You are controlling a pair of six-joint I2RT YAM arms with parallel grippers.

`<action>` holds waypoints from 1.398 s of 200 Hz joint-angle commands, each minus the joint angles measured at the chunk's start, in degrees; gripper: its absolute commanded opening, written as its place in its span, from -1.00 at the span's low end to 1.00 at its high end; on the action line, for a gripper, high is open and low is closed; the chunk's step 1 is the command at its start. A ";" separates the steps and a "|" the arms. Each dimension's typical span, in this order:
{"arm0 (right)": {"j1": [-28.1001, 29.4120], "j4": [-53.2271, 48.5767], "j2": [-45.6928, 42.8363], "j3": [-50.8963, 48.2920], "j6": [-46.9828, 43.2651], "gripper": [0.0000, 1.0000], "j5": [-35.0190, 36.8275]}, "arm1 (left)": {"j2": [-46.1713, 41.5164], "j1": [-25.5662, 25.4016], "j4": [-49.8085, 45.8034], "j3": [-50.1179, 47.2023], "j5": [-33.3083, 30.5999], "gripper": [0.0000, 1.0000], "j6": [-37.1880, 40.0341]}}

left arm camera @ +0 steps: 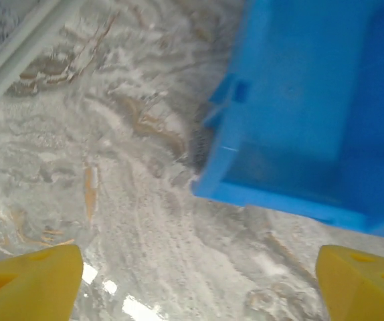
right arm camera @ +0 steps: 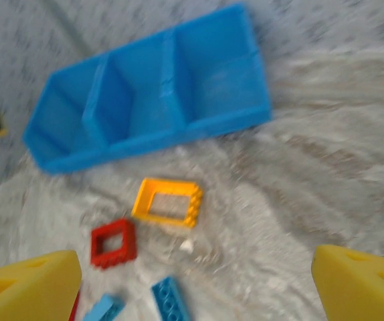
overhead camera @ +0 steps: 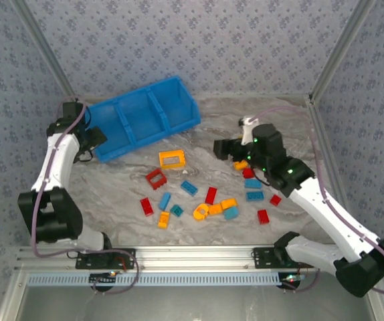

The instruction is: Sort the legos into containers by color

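Observation:
The blue bin [overhead camera: 142, 117] with its three containers lies at the back left, and all three look bare inside. The legos are scattered mid-table: a yellow frame [overhead camera: 172, 158], a red frame [overhead camera: 155, 178], blue bricks [overhead camera: 189, 188], red bricks [overhead camera: 211, 195] and an orange cluster [overhead camera: 212, 208]. My left gripper [overhead camera: 91, 146] is open beside the bin's near left corner [left arm camera: 299, 100], with nothing between its yellow fingertips [left arm camera: 28, 281]. My right gripper [overhead camera: 222, 148] is open above the table, right of the yellow frame [right arm camera: 168, 200] and red frame [right arm camera: 114, 242]. It holds nothing.
More bricks lie under and beside the right arm, among them blue ones [overhead camera: 253, 189] and red ones [overhead camera: 263, 216]. Metal frame posts and patterned walls close in the marbled table [overhead camera: 199, 127]. A rail runs along the near edge [overhead camera: 192, 257].

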 commanded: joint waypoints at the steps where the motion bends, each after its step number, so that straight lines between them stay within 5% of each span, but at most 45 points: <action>1: 4.60 -0.63 1.47 1.30 -2.54 0.82 -1.32 | 4.16 1.48 -1.32 6.46 5.71 0.68 4.76; 60: 12.32 3.24 5.45 0.10 0.37 0.82 -0.01 | 15.05 1.89 2.19 11.79 5.49 0.40 9.14; 119: 13.17 4.32 8.27 -0.08 0.84 0.82 0.07 | 20.12 1.97 1.61 15.50 6.71 -0.48 11.07; 213: 12.90 4.06 8.37 -0.20 1.58 0.81 0.05 | 24.44 -1.20 -2.27 17.36 4.00 -0.51 15.67; 246: 12.91 3.87 8.38 -0.02 1.93 0.81 0.47 | 24.62 -3.74 -1.84 17.97 3.27 -1.00 17.97; 280: 12.81 2.99 8.16 0.46 1.48 0.80 1.04 | 24.26 -7.66 -1.05 19.16 2.37 -1.00 21.38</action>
